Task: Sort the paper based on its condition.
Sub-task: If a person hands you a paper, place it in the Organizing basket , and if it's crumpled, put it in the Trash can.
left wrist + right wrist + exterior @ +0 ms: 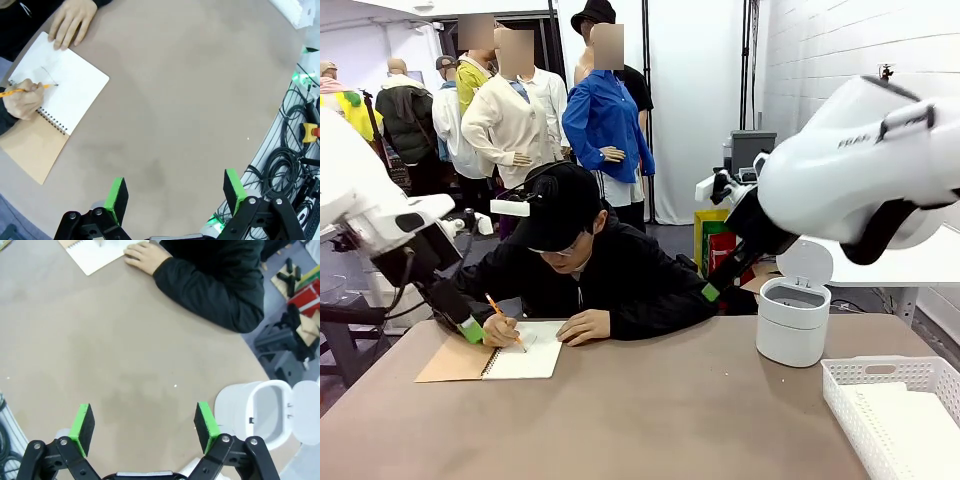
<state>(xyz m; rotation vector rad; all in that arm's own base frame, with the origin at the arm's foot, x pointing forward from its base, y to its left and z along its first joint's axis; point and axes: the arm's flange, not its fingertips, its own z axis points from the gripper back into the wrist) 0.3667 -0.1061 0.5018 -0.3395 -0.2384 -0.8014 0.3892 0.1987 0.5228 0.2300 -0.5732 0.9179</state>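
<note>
A: Any writing to read?

B: There is dark lettering on the white shell of the right arm (865,140), but it is skewed and I cannot read it for certain. The notebook (525,355) has faint pencil lines on its page, and I can make out no words.

A: And the surface and the room?

B: The table (670,420) is rounded, with a matt grey-brown top that is faintly mottled. Behind the person (610,280) hang white curtains (690,100), and a white brick wall (840,50) stands at the right. Black cables (285,165) coil beyond the table's edge.

A: Materials?

B: The notebook has a tan card cover folded back, a wire spiral and a white page. The bin (792,320) is smooth white plastic, round, with its lid tipped up, and stands at the far right. The basket (880,365) is white plastic lattice at the near right corner.

A: The pincers?

B: The left gripper (175,185) has its green pads spread wide above bare tabletop, with nothing between them. The right gripper (142,412) is the same, with the bin off to one side.

A: And the paper?

B: The white leaf I can make out is the notebook's open page, bound in the spiral, with the person's pencil (505,322) on it. I cannot tell whether a sheet lies in the basket
</note>
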